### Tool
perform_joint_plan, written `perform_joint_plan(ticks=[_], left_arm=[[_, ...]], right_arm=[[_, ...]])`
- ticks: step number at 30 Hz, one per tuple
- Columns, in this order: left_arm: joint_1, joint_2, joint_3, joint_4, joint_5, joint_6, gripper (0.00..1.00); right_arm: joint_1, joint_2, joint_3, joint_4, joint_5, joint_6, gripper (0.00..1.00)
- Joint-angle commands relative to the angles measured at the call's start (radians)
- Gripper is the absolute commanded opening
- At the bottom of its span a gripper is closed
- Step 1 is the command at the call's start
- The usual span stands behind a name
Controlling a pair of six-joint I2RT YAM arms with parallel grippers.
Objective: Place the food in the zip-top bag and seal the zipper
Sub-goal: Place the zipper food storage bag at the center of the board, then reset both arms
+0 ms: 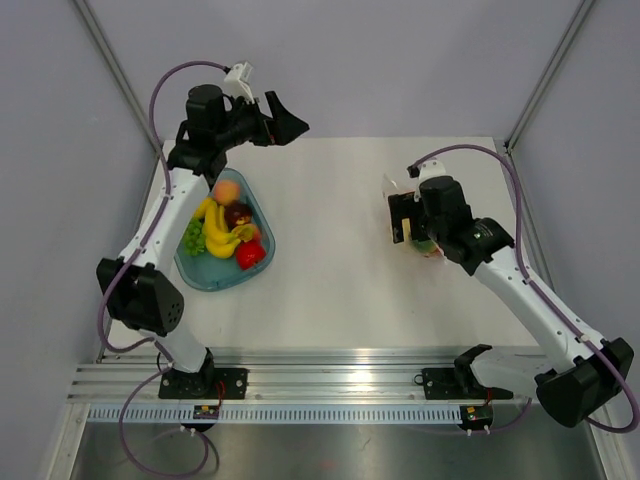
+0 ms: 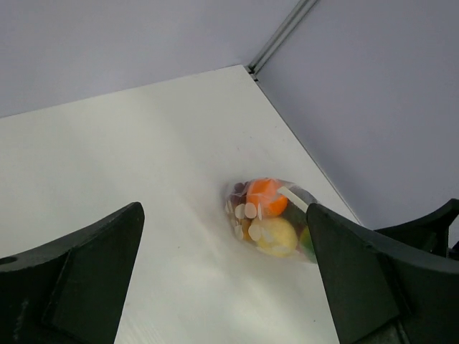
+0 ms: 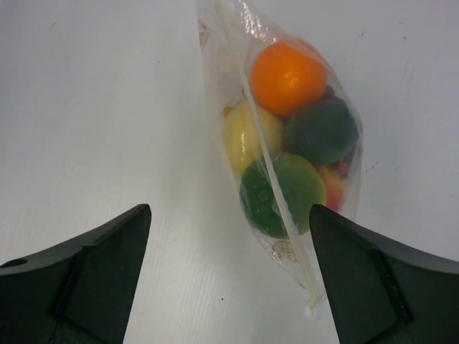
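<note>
The clear zip-top bag [image 3: 287, 143] lies on the white table and holds an orange [image 3: 287, 75], a yellow fruit [image 3: 240, 132], a dark green one [image 3: 324, 130] and a green lime [image 3: 283, 190]. Its zipper [image 3: 276, 193] runs as a pale strip along the bag's length; I cannot tell if it is pressed shut. My right gripper [image 3: 229, 209] is open well above the bag, empty. In the top view it [image 1: 398, 218] covers most of the bag [image 1: 432, 248]. My left gripper [image 1: 290, 120] is open, raised at the far left, facing the bag [image 2: 269, 215].
A translucent blue-green bowl [image 1: 200, 275] stands at the left with more food: a peach [image 1: 226, 190], bananas [image 1: 215, 235], green grapes [image 1: 192, 238] and a red pepper [image 1: 250, 254]. Frame posts rise at the far corners.
</note>
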Motion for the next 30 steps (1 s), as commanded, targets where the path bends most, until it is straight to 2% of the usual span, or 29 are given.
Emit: perform_joint_plan(ticks=[1, 9, 12, 16, 22, 30], left_arm=[[-0.01, -0.155, -0.066, -0.159, -0.148, 0.099, 0.99], [-0.01, -0.435, -0.363, -0.238, -0.288, 0.14, 0.99], [-0.01, -0.503, -0.443, -0.242, -0.35, 0.137, 0.99], [-0.011, -0.585, -0.566, -0.231, -0.461, 0.156, 0.99], [-0.013, -0.641, -0.583, -0.291, -0.535, 0.179, 0.99], [-0.011, -0.713, -0.624, -0.291, -0.582, 0.173, 0.99]], right_arm=[[-0.001, 0.034, 0.088, 0.005, 0.086, 0.083, 1.0], [-0.001, 0.121, 0.201, 0.014, 0.166, 0.176, 0.99], [-0.001, 0.129, 0.218, 0.011, 0.161, 0.169, 0.99], [-0.001, 0.108, 0.217, 0.002, 0.227, 0.179, 0.99], [0.0, 0.059, 0.191, -0.012, 0.261, 0.188, 0.99], [-0.001, -0.029, 0.114, -0.048, 0.302, 0.228, 0.99]])
